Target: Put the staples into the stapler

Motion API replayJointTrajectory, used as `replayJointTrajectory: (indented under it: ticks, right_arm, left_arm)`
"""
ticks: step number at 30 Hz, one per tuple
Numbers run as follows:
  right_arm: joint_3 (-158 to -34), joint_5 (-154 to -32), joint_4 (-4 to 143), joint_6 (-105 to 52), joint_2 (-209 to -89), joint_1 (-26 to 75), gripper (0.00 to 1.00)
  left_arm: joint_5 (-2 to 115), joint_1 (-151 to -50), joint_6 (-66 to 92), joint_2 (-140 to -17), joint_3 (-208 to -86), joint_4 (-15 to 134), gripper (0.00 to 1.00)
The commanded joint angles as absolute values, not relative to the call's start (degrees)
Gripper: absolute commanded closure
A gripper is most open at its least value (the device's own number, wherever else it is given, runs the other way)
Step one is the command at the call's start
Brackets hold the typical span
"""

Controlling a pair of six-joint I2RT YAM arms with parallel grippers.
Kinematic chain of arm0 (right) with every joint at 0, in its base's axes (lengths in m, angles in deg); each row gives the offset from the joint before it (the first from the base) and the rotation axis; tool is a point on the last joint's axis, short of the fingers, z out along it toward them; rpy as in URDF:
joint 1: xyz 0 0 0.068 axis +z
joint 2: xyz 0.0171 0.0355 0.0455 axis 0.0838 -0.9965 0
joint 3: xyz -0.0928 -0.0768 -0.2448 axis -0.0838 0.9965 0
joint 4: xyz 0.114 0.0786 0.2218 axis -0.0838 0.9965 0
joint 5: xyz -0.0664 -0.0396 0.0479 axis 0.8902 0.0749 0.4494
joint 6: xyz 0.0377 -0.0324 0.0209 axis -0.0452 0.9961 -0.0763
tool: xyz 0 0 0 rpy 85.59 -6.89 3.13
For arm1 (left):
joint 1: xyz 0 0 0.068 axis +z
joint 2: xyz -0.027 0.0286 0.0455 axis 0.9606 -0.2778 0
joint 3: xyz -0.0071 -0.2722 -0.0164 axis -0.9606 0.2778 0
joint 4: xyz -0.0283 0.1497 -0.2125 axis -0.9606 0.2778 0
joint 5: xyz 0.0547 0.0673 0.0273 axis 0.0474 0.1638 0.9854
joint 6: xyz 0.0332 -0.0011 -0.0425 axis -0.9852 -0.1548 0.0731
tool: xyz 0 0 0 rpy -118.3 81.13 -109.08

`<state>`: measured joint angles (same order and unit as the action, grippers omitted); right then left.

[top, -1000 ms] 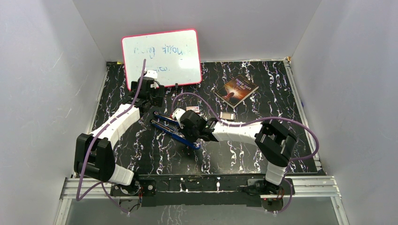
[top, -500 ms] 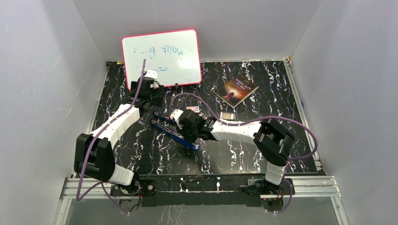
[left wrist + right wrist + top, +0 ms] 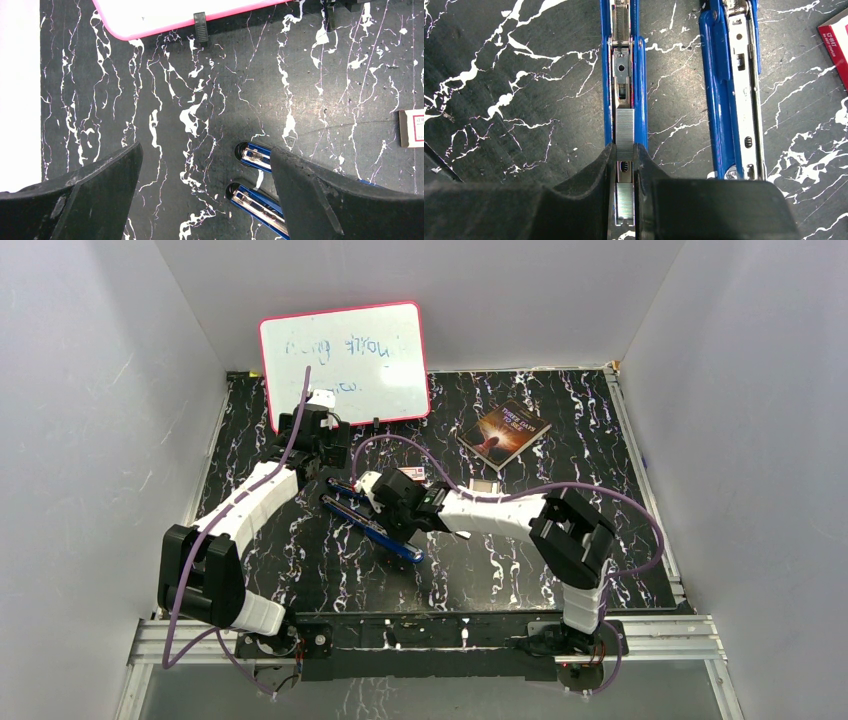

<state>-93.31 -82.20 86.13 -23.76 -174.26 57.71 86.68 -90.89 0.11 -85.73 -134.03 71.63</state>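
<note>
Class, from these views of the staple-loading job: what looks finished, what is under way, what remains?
Done: the stapler lies opened flat, magazine channel exposed. In hand: the right gripper pinches the staples, a strip lying in that channel. The left gripper hangs open near the stapler's end, holding nothing. Left: release the strip, close the stapler.

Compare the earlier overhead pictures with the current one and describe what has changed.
The right arm shifted slightly left along the open stapler, its right gripper pinching the staples in the channel; nothing was grasped or released. The left gripper stayed open above the stapler's end, and the stapler, whiteboard and book did not move.
</note>
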Motion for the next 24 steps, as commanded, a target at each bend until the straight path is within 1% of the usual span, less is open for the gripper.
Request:
replayJointTrajectory:
  ticks: [1,10,24]
  right_arm:
    - [-95.53,-84.37,91.69,-22.96,-176.31,57.68,1.00]
    - [-96.58,-84.85,94.94,-23.64,-176.67,57.66,1.00]
    - [-94.92,-84.65,96.34,-23.93,-174.32,57.64,1.00]
  left_arm:
    - [87.77,-91.10,-0.51,-84.60,-133.54,71.10,0.02]
    - [87.75,-91.14,-0.52,-84.54,-133.59,71.10,0.02]
    - [87.73,-91.18,-0.57,-84.77,-133.63,71.08,0.02]
